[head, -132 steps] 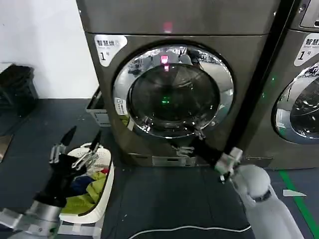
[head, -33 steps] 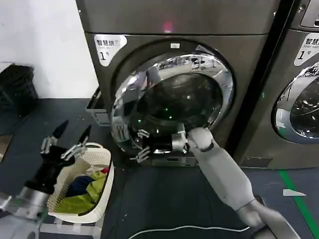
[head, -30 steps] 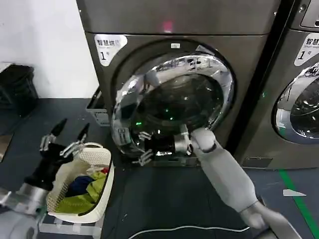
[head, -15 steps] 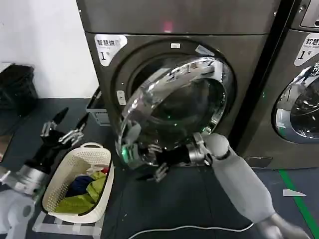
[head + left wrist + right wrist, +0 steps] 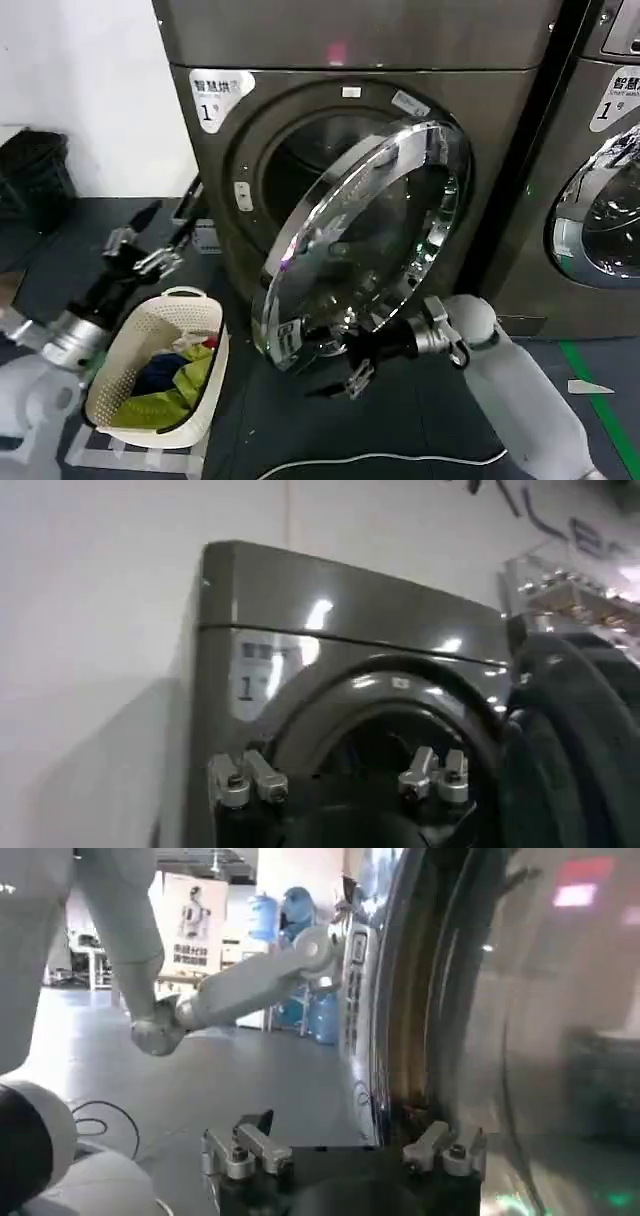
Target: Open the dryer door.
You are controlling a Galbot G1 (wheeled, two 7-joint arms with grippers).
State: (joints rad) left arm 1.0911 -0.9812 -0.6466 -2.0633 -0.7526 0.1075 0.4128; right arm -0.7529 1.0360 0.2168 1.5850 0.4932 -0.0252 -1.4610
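**Chrome door half open, gripper at its lower edge**

White plastic laundry basket (image 5: 150, 375) with coloured clothes inside stands in the lower left of the head view. Just above it, in the middle left, the left gripper (image 5: 150, 240) hovers with its fingers spread and holds nothing; it points toward the grey dryer (image 5: 300, 40) and looks idle.

In the centre of the frame the dryer door (image 5: 365, 240), a large round porthole with a wide mirror-chrome rim and dark glass, stands swung out at an angle. Its left edge is away from the machine and the dark drum opening (image 5: 310, 160) shows behind it; the hinge seems to be on the right side.

In the lower centre, the right gripper (image 5: 345, 372) is at the lower rim of the door. Its fingers are spread, one on each side of the rim in the right wrist view, not closed on it.

The risk, I think, is slipping: with no firm grip the rim can slide away from the fingers, and the door may stop half open or swing back. A wide swing could also bring the right arm near the second grey machine (image 5: 600, 180) at the right edge.
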